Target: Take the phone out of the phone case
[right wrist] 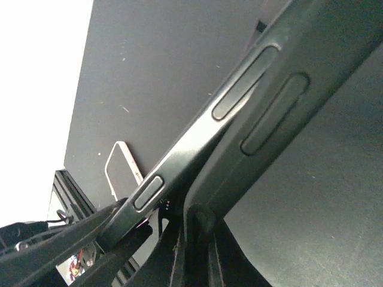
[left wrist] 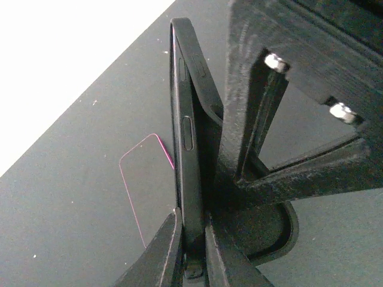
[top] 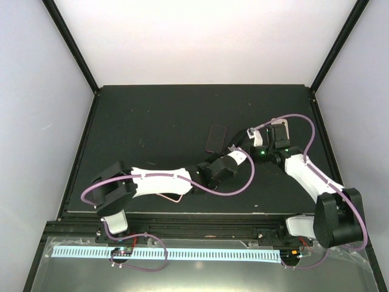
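Above the middle of the black table, both arms meet. My left gripper (top: 234,152) (left wrist: 191,224) is shut on the lower edge of the dark phone (left wrist: 187,137) (right wrist: 179,161), whose side button shows just above the fingers. The black phone case (left wrist: 204,84) (right wrist: 269,125) peels away from the phone at an angle, still touching it at the far end. My right gripper (top: 252,137) (right wrist: 196,224) is shut on the rim of the case. In the left wrist view the right gripper's black body (left wrist: 287,113) fills the right side.
A flat dark slab with a pink rim (top: 216,139) (left wrist: 143,179) lies on the table just beyond the grippers. Another pale-rimmed slab (top: 172,196) (right wrist: 119,164) lies under the left arm near the front edge. A black rail (top: 182,226) runs along the front.
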Controlling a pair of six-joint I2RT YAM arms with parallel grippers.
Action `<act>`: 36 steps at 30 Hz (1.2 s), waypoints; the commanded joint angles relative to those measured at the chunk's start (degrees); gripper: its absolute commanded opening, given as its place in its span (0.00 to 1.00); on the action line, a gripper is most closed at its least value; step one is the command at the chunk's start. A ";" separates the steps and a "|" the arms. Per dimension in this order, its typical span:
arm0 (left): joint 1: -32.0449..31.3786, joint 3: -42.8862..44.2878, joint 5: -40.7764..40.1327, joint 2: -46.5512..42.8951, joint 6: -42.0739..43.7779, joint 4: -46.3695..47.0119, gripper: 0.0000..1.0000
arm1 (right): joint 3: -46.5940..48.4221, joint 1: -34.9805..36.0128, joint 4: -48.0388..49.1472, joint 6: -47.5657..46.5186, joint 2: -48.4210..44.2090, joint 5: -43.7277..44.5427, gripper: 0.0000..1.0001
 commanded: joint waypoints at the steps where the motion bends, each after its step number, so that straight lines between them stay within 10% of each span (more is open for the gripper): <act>1: 2.49 -2.12 -5.00 -8.22 -6.36 -3.37 0.02 | -1.48 -1.13 -1.57 -6.38 -2.70 12.84 0.01; 21: 2.56 -9.68 9.20 -27.53 -16.12 -4.67 0.02 | -2.66 -1.08 0.78 -8.41 -7.34 14.82 0.01; 36: 7.11 -7.32 -18.00 -14.14 -16.05 -21.31 0.01 | 1.59 -5.49 -0.95 -16.14 -10.63 23.91 0.01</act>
